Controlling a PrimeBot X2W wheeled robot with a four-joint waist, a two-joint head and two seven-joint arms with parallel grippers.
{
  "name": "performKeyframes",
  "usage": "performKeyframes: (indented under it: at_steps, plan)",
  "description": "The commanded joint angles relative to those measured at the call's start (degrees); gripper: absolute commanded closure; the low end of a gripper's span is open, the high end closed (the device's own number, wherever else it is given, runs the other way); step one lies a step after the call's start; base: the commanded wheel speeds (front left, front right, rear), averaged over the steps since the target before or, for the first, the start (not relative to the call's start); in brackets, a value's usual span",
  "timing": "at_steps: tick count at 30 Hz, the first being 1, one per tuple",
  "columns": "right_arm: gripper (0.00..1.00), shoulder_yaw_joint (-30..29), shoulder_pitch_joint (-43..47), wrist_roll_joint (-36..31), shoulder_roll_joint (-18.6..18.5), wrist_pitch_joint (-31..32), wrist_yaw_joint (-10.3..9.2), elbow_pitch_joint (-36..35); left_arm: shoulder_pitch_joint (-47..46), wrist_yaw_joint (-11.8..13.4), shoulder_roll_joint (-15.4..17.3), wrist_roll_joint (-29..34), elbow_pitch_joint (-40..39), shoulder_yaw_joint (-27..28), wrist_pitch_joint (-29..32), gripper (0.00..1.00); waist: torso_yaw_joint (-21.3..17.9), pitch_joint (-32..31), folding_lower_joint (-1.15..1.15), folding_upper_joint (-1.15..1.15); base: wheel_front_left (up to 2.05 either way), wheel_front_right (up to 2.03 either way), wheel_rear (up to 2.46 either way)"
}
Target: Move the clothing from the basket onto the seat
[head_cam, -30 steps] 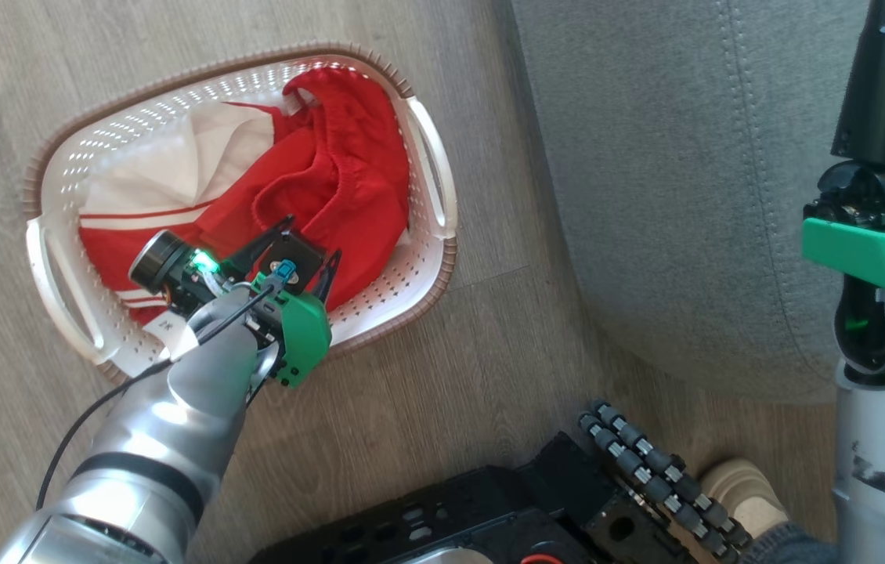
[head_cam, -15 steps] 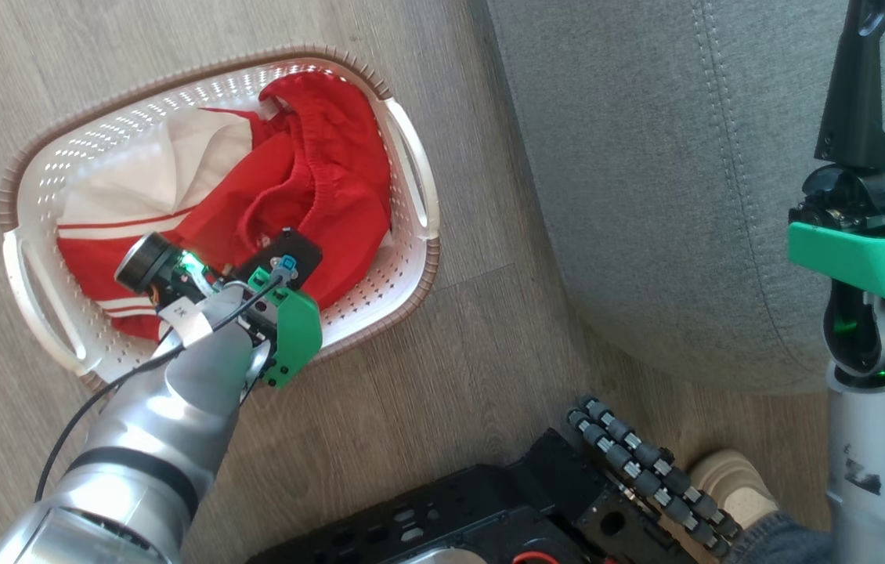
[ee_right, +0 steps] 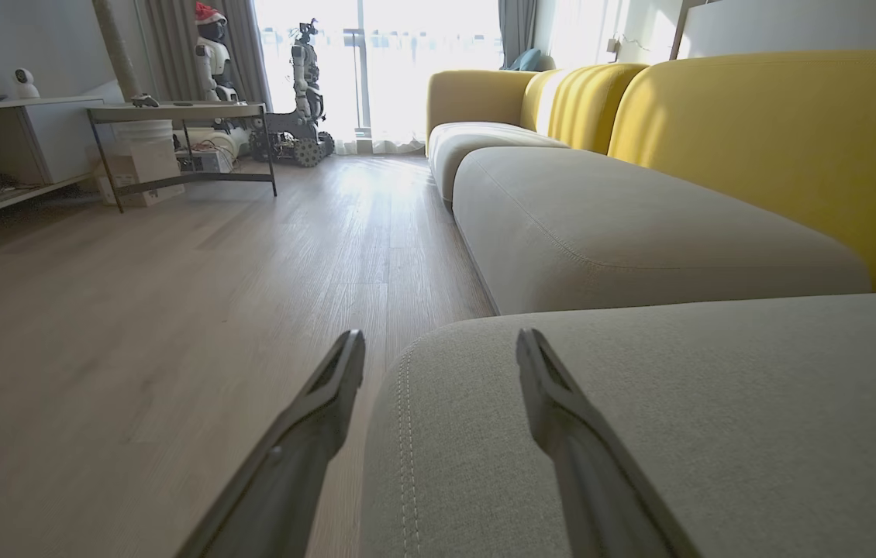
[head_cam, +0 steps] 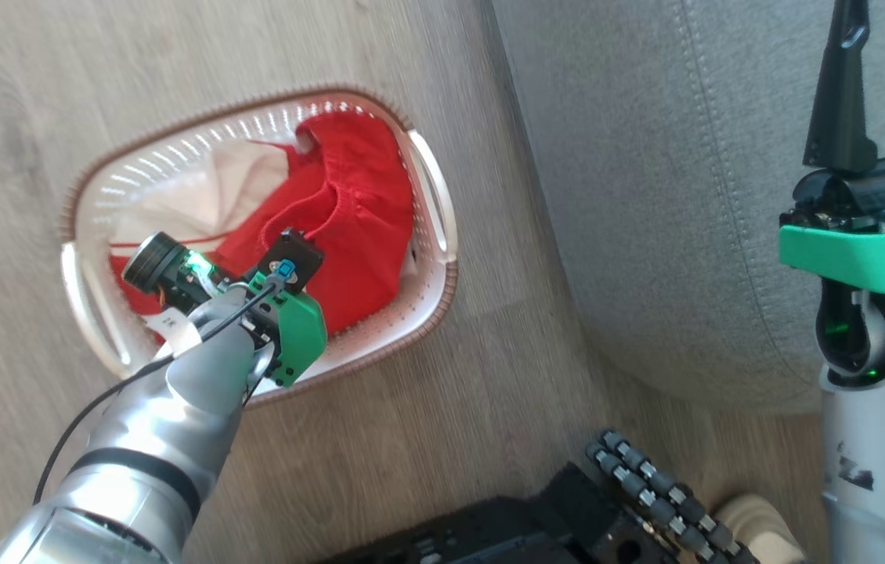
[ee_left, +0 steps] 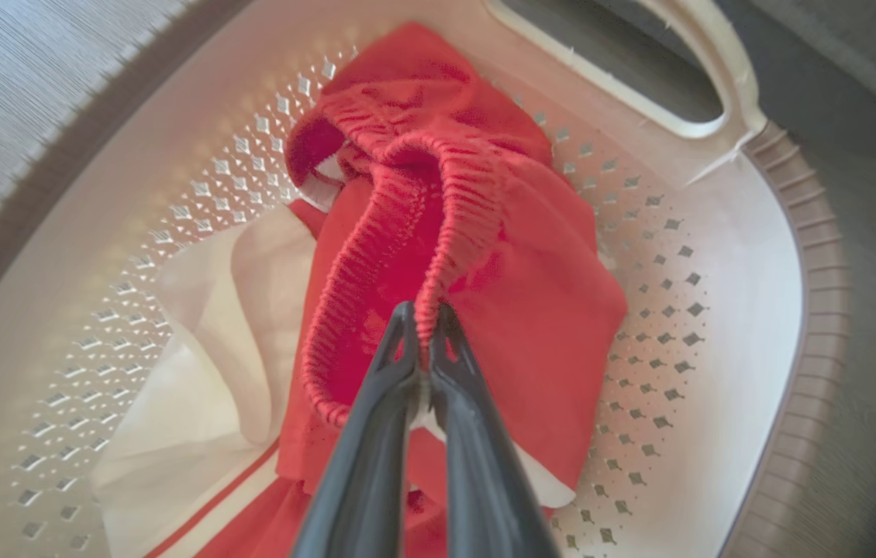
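The red clothing (head_cam: 348,211) with white panels lies bunched in the cream basket (head_cam: 435,204) on the floor. In the left wrist view my left gripper (ee_left: 424,319) is shut on the gathered red waistband of the clothing (ee_left: 438,232), low inside the basket (ee_left: 717,325). In the head view that gripper's wrist (head_cam: 286,313) hangs over the basket's near side and hides the fingertips. The grey seat (head_cam: 646,196) lies to the right of the basket. My right gripper (ee_right: 440,345) hovers open over the edge of the seat (ee_right: 639,418), nothing between its fingers.
My dark base with roller wheels (head_cam: 646,486) sits at the bottom, with a person's shoe (head_cam: 748,513) beside it. Another grey cushion (ee_right: 601,225) and yellow sofa backs (ee_right: 779,147) stretch beyond. A low table (ee_right: 174,139) and other robots (ee_right: 302,85) stand far across the wood floor.
My left gripper's fingers have closed from wide open onto the red waistband. The head camera has shifted, so the basket sits lower in the picture. The right gripper stays open.
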Motion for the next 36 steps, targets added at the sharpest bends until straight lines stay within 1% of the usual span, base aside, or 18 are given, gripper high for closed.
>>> performKeyframes:
  at_steps: [1, 5, 9, 12, 16, 17, 24, 26, 28, 36]
  plan:
    - [0.00, 0.5, 1.9, -0.2, -0.2, -0.3, -0.02, -1.1, 1.0, -0.4, 0.5, -0.8, -1.0, 0.7, -1.2, 1.00, 1.5, -3.1, 0.00, 0.00, 0.00, 0.00, 0.00]
    - [0.00, 0.0, 3.5, -1.4, -0.2, -0.3, -0.02, 1.1, 1.7, -1.1, 0.3, -2.6, -2.3, 1.0, -3.1, 1.00, 3.4, -8.3, 0.00, 0.00, 0.00, 0.00, 0.00]
    - [0.00, -0.4, 5.8, -2.7, -0.2, -0.3, -0.02, 3.6, 3.7, -2.2, 0.3, -5.9, -5.9, 0.6, -4.0, 1.00, 5.4, -14.4, 0.00, 0.00, 0.00, 0.00, 0.00]
    - [0.00, -0.8, 8.2, -3.8, -0.2, -0.3, -0.02, 5.6, 5.3, -2.6, 0.3, -9.0, -9.0, 0.0, -4.2, 1.00, 7.0, -19.4, 0.00, 0.00, 0.00, 0.00, 0.00]
    - [0.00, -1.0, 12.0, -5.0, -0.2, -0.3, -0.02, 8.2, 7.1, -2.1, 0.3, -12.7, -13.1, -1.4, -4.4, 1.00, 9.1, -26.1, 0.00, 0.00, 0.00, 0.00, 0.00]
    - [0.00, -1.0, 13.9, -5.4, -0.2, -0.3, -0.02, 9.4, 7.8, -1.8, 0.3, -14.3, -14.8, -2.2, -4.4, 1.00, 10.0, -29.3, 0.00, 0.00, 0.00, 0.00, 0.00]
    - [0.00, -1.3, 20.0, -6.3, -0.2, -0.3, -0.02, 12.9, 9.4, -1.3, 0.3, -19.1, -18.8, -4.6, -3.2, 1.00, 12.6, -39.8, 0.00, 0.00, 0.00, 0.00, 0.00]
    - [0.00, -1.2, 20.8, -6.3, -0.2, -0.3, -0.02, 13.2, 9.6, -1.2, 0.3, -19.7, -19.2, -4.7, -2.8, 1.00, 12.9, -41.0, 0.00, 0.00, 0.00, 0.00, 0.00]
    - [0.00, -0.9, 22.7, -6.3, -0.2, -0.3, -0.02, 13.8, 9.4, -1.0, 0.3, -21.5, -20.6, -5.1, -1.6, 1.00, 14.0, -43.9, 0.00, 0.00, 0.00, 0.00, 0.00]
    - [0.00, 0.8, 24.4, -6.2, -0.2, -0.3, -0.02, 14.5, 6.6, 0.5, 0.3, -24.0, -24.7, -5.5, -0.8, 1.00, 16.3, -47.7, 0.00, 0.00, 0.00, 0.00, 0.00]
